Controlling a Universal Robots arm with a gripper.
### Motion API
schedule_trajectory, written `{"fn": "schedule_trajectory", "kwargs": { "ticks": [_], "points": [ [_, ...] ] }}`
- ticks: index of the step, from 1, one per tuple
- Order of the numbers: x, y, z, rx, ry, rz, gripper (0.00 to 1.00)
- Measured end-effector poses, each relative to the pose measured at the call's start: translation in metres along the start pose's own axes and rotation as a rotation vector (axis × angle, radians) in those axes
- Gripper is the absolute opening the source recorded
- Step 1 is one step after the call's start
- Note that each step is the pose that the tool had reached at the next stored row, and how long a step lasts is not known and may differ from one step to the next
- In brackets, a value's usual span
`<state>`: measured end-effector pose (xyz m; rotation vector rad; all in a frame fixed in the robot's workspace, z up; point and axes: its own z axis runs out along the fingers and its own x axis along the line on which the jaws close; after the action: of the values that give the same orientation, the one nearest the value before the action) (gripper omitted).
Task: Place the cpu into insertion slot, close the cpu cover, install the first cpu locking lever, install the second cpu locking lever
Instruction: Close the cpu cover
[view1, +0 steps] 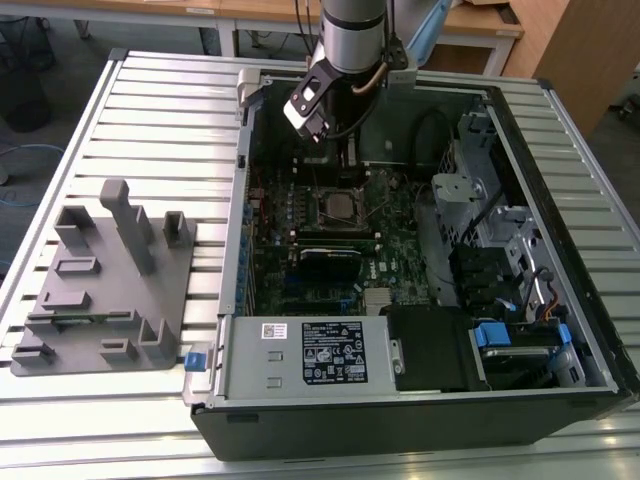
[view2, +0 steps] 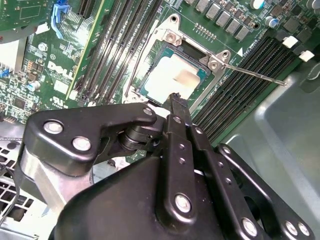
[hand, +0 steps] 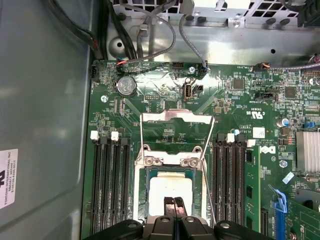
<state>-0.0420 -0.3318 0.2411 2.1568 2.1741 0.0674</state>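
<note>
One cpu (hand: 170, 186) sitting in slot (hand: 141, 197), silver top up. Directly over it, gripper (hand: 174, 204) with fingertips pressed together, at or just above cpu's top; contact unclear. Cover (hand: 177, 116) tilted up open beside slot. Thin lever (view2: 255, 74) sticking out sideways, not latched. All inside open case (view1: 400, 425) on slatted table (view1: 150, 120).

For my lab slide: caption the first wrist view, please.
Shut gripper poised over the cpu seated in the insertion slot on the green motherboard.
</note>
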Motion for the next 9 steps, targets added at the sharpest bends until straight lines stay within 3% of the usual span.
{"fn": "schedule_trajectory", "kwargs": {
  "ticks": [9],
  "points": [
    [-0.0001,0.0004,-0.0042,0.0002,-0.0002,0.000,0.11]
  ]
}}
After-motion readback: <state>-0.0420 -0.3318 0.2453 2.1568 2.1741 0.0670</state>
